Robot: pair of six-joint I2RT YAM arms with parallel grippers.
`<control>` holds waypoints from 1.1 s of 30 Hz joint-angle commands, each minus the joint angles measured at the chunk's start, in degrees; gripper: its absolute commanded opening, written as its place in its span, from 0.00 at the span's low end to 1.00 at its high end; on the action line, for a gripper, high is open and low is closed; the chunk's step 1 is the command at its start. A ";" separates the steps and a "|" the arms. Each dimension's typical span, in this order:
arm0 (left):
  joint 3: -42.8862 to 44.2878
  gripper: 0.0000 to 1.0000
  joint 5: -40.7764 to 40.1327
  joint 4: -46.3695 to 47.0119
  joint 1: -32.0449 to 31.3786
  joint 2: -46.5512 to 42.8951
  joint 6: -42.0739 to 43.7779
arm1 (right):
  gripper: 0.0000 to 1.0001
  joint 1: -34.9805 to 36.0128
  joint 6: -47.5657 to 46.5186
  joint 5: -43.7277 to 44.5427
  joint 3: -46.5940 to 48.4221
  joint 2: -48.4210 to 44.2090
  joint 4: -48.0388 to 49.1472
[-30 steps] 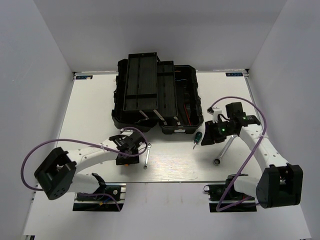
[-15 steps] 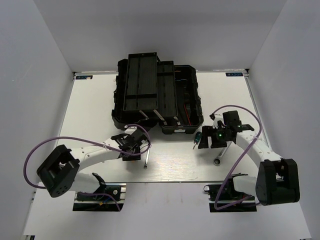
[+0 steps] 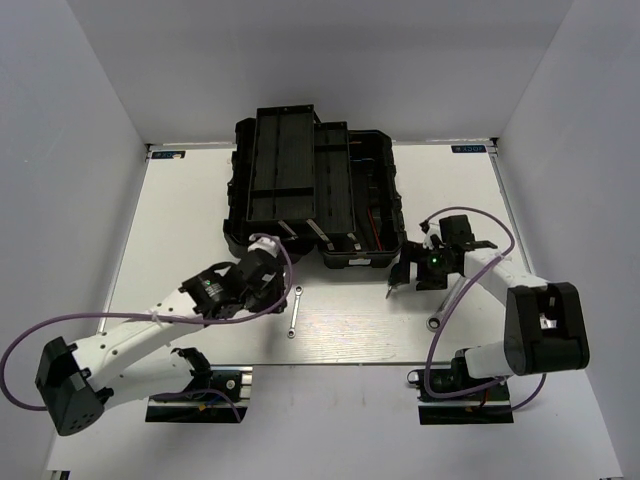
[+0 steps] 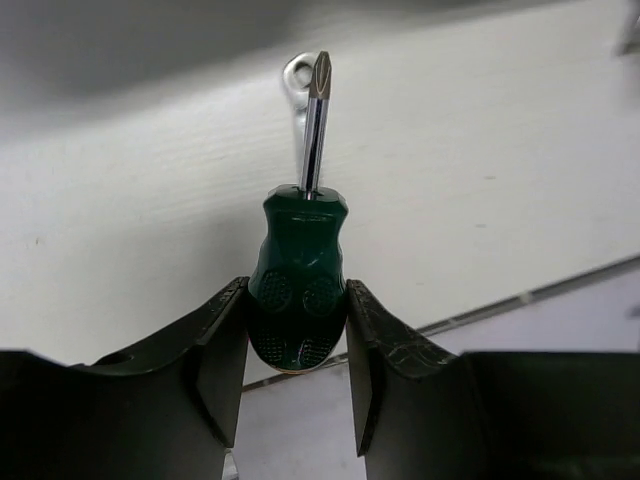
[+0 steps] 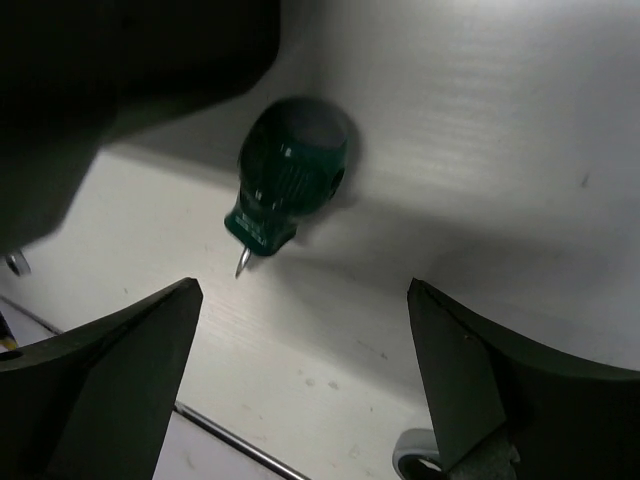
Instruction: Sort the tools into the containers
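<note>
Screwdrivers mid-sort. One green-handled screwdriver is clamped by its handle in the left jaws, at the toolbox's 7 o'clock. Second screwdriver lies on the surface at the toolbox's 5 o'clock, right jaws apart just above it. Next, probably: left carries to a tray, right drops and closes on the handle.

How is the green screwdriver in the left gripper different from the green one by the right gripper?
The held screwdriver is pinched by its handle in the left gripper; the loose screwdriver lies on the table, untouched near the open right gripper. The held screwdriver shows its whole silver shaft; the loose screwdriver only a tip. Both have stubby green handles.
</note>
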 commanded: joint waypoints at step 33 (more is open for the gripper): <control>56.98 0.00 -7.25 4.66 -0.52 34.73 21.97 | 0.31 3.92 18.04 11.63 -2.88 5.40 12.22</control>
